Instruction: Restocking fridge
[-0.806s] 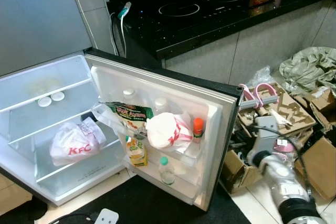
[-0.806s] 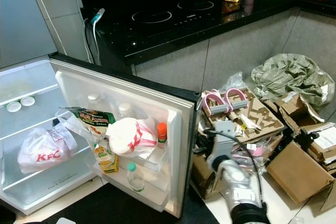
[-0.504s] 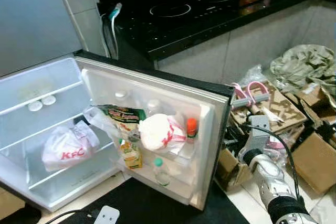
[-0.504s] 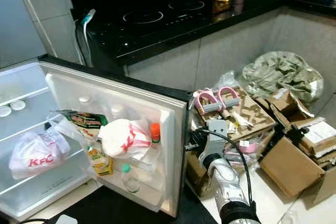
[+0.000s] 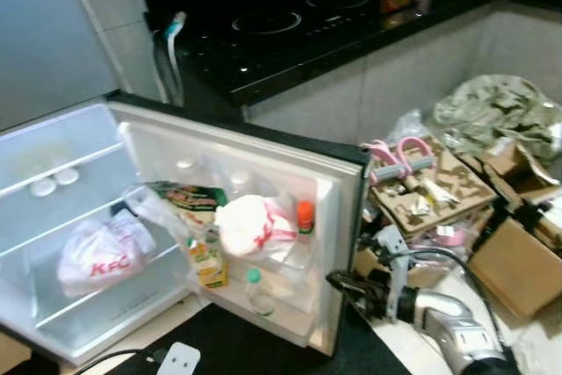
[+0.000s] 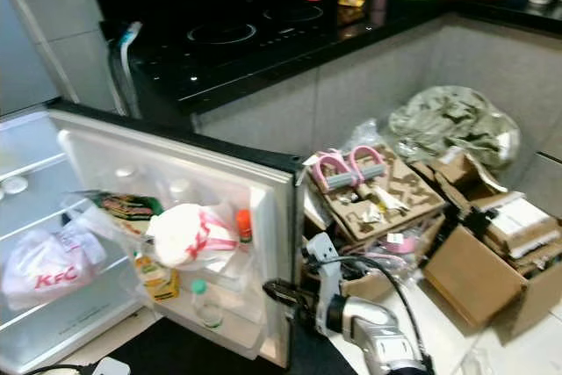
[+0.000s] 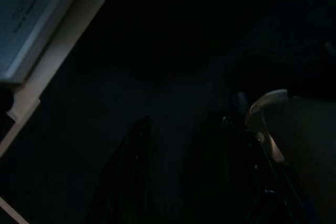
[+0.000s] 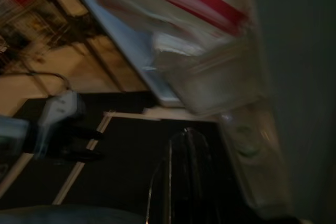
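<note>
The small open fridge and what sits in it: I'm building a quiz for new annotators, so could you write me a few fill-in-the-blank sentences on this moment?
1. The white plastic bag on the fridge shelf bears red letters reading ____.
2. The small orange-capped bottle stands in the white fridge door, beside the white ____-striped bag.
3. The clear bottle in the lowest door rack has a ____ cap.
4. The robot's right hand is at the open door's ____ edge.

Missing words: KFC; red; green; outer

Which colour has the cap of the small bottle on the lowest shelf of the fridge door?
Green; the small bottle shows best in the left eye view.
</note>
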Robot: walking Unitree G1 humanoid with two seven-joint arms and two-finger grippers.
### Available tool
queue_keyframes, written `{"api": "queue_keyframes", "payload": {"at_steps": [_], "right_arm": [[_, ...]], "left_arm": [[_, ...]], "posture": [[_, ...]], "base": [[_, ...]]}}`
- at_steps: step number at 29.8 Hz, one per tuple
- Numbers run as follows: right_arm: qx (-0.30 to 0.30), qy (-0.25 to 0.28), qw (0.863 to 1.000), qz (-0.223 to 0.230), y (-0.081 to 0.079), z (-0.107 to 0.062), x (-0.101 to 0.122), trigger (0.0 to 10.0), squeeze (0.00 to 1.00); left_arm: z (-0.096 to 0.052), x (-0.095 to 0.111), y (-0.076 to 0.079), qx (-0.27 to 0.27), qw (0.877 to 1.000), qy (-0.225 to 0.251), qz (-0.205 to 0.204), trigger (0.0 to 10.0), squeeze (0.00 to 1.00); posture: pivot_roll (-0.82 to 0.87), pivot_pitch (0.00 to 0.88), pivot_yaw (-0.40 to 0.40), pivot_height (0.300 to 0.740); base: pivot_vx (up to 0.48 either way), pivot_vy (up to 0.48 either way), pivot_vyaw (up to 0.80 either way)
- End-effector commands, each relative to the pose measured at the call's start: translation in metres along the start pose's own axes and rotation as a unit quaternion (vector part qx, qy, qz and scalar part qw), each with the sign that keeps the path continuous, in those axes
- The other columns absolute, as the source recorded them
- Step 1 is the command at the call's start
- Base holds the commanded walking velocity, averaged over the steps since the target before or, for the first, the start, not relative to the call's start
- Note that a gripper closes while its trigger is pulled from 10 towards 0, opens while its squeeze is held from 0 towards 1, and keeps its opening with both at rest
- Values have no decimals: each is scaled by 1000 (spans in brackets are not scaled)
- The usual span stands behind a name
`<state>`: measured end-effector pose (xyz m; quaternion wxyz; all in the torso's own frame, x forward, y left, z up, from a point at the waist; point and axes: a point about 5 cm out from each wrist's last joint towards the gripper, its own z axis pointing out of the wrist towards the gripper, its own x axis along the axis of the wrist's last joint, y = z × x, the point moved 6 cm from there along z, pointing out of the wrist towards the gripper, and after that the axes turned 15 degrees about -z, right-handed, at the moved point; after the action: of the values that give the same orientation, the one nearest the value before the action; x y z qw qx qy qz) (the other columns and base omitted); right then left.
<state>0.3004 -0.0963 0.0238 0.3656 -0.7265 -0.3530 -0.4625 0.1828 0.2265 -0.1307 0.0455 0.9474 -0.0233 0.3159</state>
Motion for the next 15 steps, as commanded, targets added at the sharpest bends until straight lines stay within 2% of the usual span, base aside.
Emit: {"api": "queue_keyframes", "payload": {"at_steps": [1, 3, 5, 6, 7, 8, 9, 10, 11, 12, 13, 15], "right_arm": [[-81, -60, 995, -10, 25, -4, -19, 10000, 0], [-122, -97, 988, -18, 38, -8, -29, 10000, 0], [-170, -186, 966, -48, 53, -22, -52, 10000, 0], [-170, -186, 966, -48, 53, -22, -52, 10000, 0], [-201, -233, 950, -59, 63, -33, -63, 10000, 0], [-201, -233, 950, -59, 63, -33, -63, 10000, 0], [-222, -267, 935, -68, 69, -42, -68, 10000, 0], [-222, -267, 935, -68, 69, -42, -68, 10000, 0], [-264, -288, 917, -81, 81, -53, -68, 10000, 0], [-336, -300, 888, -97, 102, -70, -58, 10000, 0], [-336, -300, 888, -97, 102, -70, -58, 10000, 0], [-386, -292, 868, -109, 116, -79, -46, 10000, 0]], "left_arm": [[-2, -2, -8, 10, 1000, -6, 0, 10000, 0], [-2, -2, -7, 10, 1000, -6, 0, 10000, 0], [-2, -1, -7, 9, 1000, -6, 1, 10000, 0], [-2, -1, -7, 9, 1000, -6, 1, 10000, 0], [-2, -1, -7, 9, 1000, -6, 2, 10000, 0], [-2, -1, -7, 9, 1000, -6, 2, 10000, 0], [-2, -1, -7, 9, 1000, -6, 2, 10000, 0], [-2, -1, -7, 9, 1000, -6, 2, 10000, 0], [-2, -1, -7, 9, 1000, -6, 1, 10000, 0], [-2, -1, -7, 10, 1000, -6, 1, 10000, 0], [-2, -1, -7, 10, 1000, -6, 1, 10000, 0], [-2, -2, -7, 11, 1000, -7, 0, 10000, 0]], "posture": [[-100, 66, 33, 740], [-100, 66, 33, 740], [-99, 66, 33, 740], [-99, 66, 33, 740], [-99, 66, 33, 740], [-99, 66, 33, 740], [-96, 69, 35, 740], [-96, 69, 35, 740], [-96, 69, 35, 740], [-92, 72, 34, 740], [-92, 72, 34, 740], [-90, 77, 34, 740]], "base": [[0, 0, 0], [0, 0, 0], [0, 0, 0], [0, 0, 0], [0, 0, 0], [0, 0, 0], [0, 0, 0], [0, 0, 0], [0, 0, 0], [0, 0, 0], [0, 0, 0], [0, 0, 0]]}}
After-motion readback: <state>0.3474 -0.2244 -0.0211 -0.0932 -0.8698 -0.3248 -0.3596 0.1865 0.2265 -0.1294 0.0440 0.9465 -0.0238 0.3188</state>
